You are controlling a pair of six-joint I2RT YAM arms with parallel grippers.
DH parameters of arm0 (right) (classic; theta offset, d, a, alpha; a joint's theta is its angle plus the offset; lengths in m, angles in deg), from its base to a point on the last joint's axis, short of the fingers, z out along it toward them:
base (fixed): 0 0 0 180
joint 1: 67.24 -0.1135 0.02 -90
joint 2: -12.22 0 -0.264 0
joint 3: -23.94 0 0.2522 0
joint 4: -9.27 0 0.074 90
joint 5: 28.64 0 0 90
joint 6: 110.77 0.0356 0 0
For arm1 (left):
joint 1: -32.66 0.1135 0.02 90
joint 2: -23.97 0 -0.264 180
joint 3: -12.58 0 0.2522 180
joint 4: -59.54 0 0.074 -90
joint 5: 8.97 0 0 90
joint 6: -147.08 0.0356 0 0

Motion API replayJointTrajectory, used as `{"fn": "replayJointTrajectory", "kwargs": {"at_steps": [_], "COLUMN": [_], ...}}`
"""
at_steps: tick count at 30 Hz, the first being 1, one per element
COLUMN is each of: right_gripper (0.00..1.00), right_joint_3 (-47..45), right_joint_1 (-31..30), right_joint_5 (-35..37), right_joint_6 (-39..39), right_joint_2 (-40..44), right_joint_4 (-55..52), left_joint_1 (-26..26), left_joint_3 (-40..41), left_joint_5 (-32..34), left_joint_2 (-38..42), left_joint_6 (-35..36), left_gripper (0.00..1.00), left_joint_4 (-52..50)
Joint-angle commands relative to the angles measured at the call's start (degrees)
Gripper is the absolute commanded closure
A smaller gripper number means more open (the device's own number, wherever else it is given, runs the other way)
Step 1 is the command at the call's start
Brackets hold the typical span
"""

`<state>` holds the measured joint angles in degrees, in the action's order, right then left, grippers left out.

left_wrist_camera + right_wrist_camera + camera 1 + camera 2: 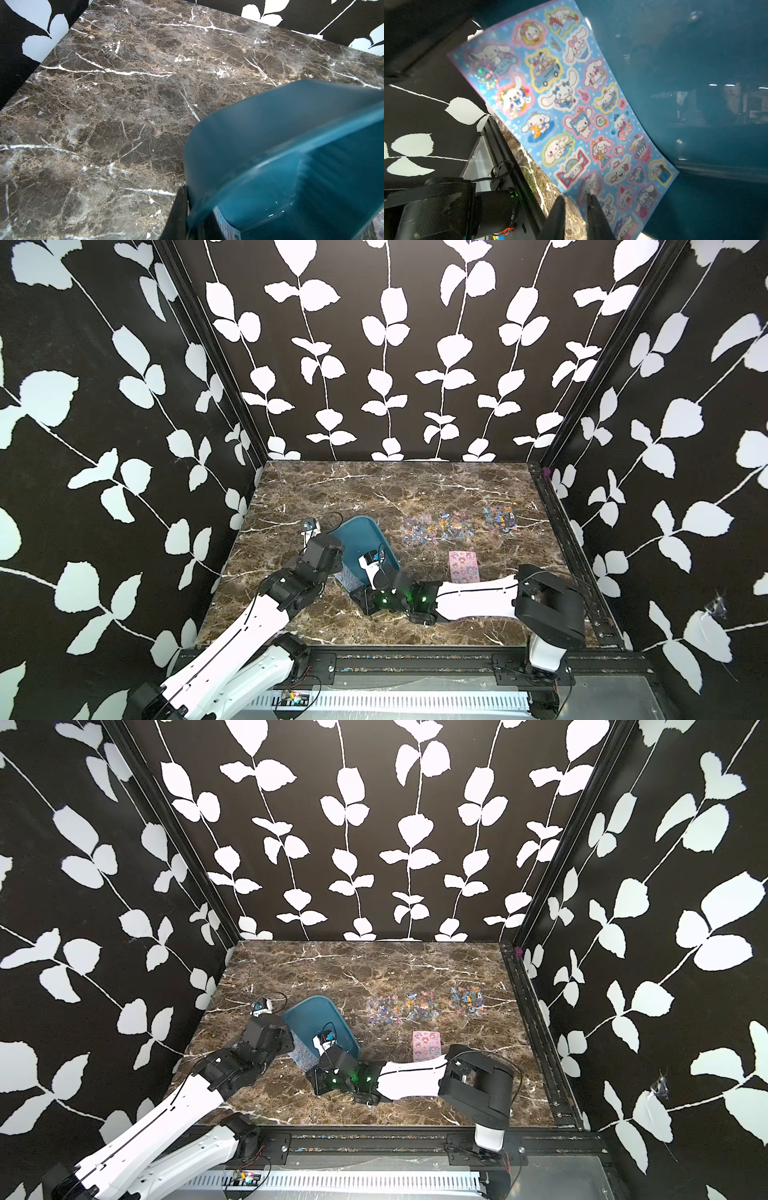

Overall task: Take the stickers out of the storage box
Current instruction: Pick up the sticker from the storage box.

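The teal storage box (361, 539) (313, 1021) stands tipped up on its near edge at the table's left-middle. My left gripper (193, 207) is shut on the storage box (291, 166), one finger outside its wall and one inside. A light-blue cartoon sticker sheet (571, 114) (347, 578) hangs out over the box's low side onto the marble. My right gripper (575, 197) is narrowly open at that sheet's near corner, one finger lying over the sheet, marble showing in the gap. A pink sheet (463, 566) and three clear sheets (419, 526) (453, 524) (498, 519) lie on the table to the right.
Black patterned walls close the table on three sides. A black rail (415, 659) runs along the front edge and another rail (569, 547) along the right side. My right forearm (478, 597) lies low across the near table, just in front of the pink sheet.
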<state>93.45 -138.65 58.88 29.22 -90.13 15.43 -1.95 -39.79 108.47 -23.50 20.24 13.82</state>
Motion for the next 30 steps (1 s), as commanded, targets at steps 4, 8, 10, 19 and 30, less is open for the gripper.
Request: {"fn": "replayJointTrajectory", "kwargs": {"at_steps": [4, 8, 10, 19, 30], "right_gripper": [0.86, 0.89, 0.91, 0.82, 0.73], "right_joint_3": [-1.3, -1.3, -1.3, -1.6, 0.1], "right_joint_1": [0.4, 0.5, 0.5, 0.5, 0.4], "right_joint_5": [-0.1, 0.2, 0.2, -1.4, -1.9], "right_joint_6": [0.2, 0.2, 0.1, -0.6, -3.3], "right_joint_2": [1.7, 1.7, 1.7, 2.2, 0.7], "right_joint_4": [2.0, 2.0, 2.0, 2.6, 0.2], "left_joint_1": [-0.2, -0.2, -0.2, -0.2, -0.2], "left_joint_3": [-0.4, -0.4, -0.4, -0.4, -0.5], "left_joint_5": [-0.2, -0.2, -0.2, -0.3, -0.5], "left_joint_2": [-0.2, -0.3, -0.3, -0.4, -0.5], "left_joint_6": [1.2, 1.3, 1.2, 1.4, 1.3], "left_gripper": [1.0, 1.0, 1.0, 1.0, 1.0], "left_joint_4": [-2.2, -2.2, -2.2, -2.1, -1.9]}}
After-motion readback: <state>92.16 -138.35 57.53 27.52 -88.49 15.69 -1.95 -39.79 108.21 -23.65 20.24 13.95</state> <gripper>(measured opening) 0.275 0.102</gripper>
